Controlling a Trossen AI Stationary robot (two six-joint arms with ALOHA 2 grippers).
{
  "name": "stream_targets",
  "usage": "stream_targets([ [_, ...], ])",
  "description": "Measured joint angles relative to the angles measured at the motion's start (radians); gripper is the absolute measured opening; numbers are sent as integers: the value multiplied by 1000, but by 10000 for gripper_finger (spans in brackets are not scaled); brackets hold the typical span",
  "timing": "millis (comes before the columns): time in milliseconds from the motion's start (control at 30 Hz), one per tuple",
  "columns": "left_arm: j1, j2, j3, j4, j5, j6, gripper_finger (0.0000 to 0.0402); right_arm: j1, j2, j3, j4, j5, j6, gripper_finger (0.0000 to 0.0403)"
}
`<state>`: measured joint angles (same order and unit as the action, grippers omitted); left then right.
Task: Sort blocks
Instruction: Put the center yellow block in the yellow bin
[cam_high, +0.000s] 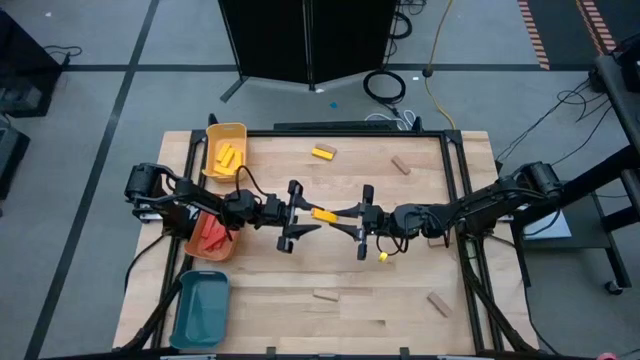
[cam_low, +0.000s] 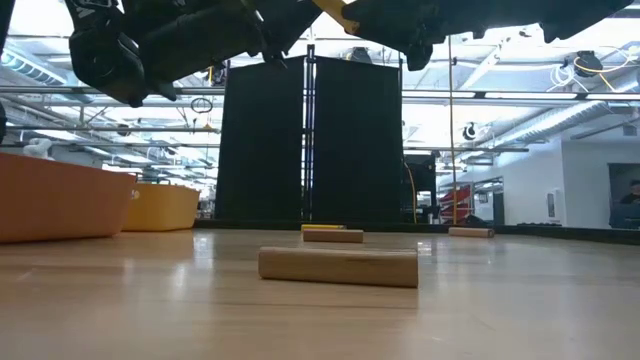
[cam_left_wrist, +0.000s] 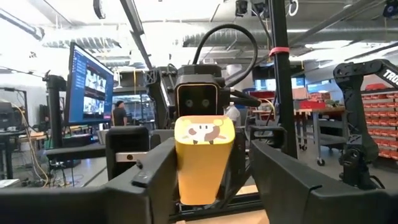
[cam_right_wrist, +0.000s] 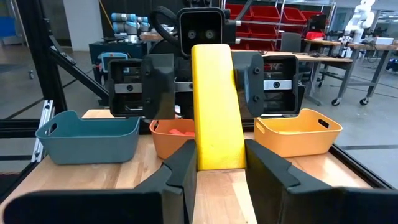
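Note:
A yellow block (cam_high: 323, 214) hangs in the air over the middle of the table, between my two grippers. My right gripper (cam_right_wrist: 219, 165) comes from the table's right and is shut on the block's right end. My left gripper (cam_left_wrist: 208, 180) comes from the table's left and stands open, a finger on either side of the block's left end (cam_left_wrist: 204, 134), which bears a small sticker. More blocks lie flat on the table: a yellow one (cam_high: 323, 153) and tan ones (cam_high: 401, 166), (cam_high: 326, 294), (cam_high: 439, 304). My right gripper pinches the block's two long sides (cam_right_wrist: 217, 155) between its two fingers, at the block's right end. The fingers lie level and point toward the table's left, along the block. The block sticks out ahead of them, about level and clear of the table. My left gripper has one finger (cam_left_wrist: 163, 171) close against the block's side and a gap at the other; I cannot tell whether it touches.
At the table's left stand a yellow tray (cam_high: 226, 150) with yellow blocks, an orange tray (cam_high: 212, 237) with red blocks under my left arm, and a teal tray (cam_high: 200, 310). A small yellow piece (cam_high: 383, 256) shows below my right arm.

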<state>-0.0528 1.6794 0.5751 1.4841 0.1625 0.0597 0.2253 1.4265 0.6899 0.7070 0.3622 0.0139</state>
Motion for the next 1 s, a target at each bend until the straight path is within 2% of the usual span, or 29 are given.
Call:
stream_targets([
  [167, 0, 0, 0, -1, -15, -2, 163, 0, 0, 0, -4, -1, 0, 99],
  [500, 0, 0, 0, -9, -15, -1, 110, 0, 0, 0, -34, -2, -21, 141],
  [1000, -1, -1, 0, -11, -13, -1, 104, 2, 0, -1, -75, -14, -87, 166],
])
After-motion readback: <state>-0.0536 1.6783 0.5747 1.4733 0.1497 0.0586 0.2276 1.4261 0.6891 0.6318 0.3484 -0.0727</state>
